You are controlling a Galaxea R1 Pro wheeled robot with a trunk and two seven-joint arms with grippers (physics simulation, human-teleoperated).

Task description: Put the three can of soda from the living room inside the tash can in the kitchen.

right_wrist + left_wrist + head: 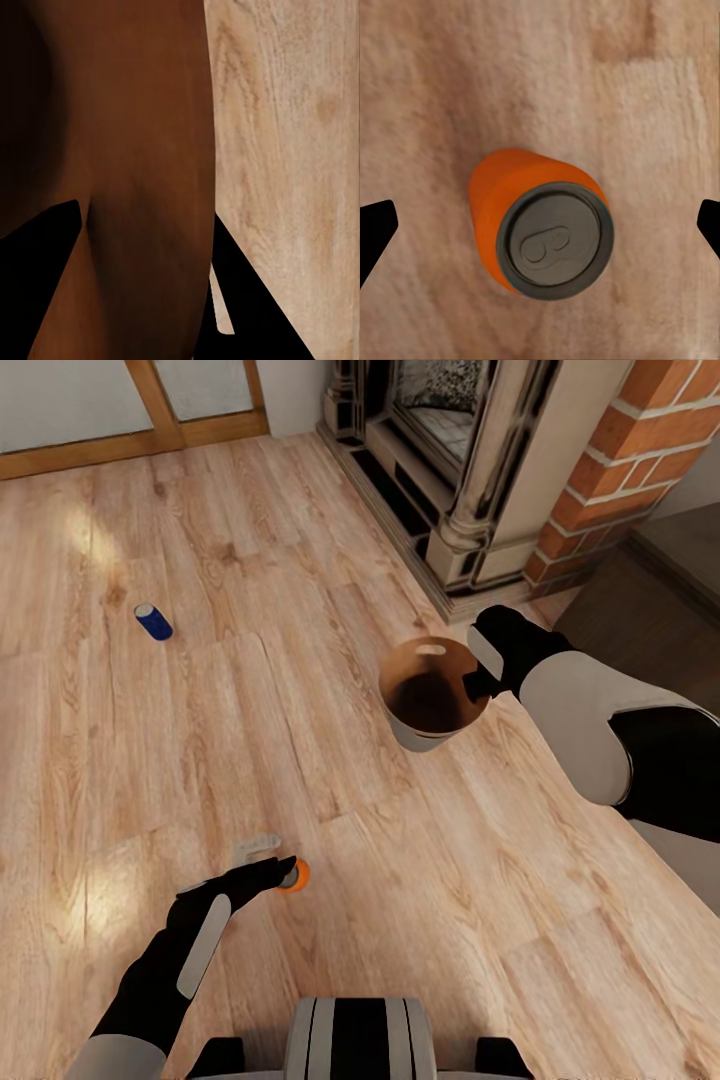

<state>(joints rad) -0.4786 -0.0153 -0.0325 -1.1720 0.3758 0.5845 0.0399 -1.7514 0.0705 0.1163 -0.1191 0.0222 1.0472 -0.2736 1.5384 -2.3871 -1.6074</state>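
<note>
Orange can (540, 229): upright on living-room floor (400, 920), between left gripper (540, 225) jaws, apart, not touching.
Blue can (153, 621): on floor, well apart.
Bin (412, 736): rim clamped in right gripper (478, 682).
Risk: off-centre closure tips can, sends it rolling.

Brick fireplace (620, 470) with dark ornate surround (470, 480) at far right; wood-framed door (150, 410) at far wall.
</note>
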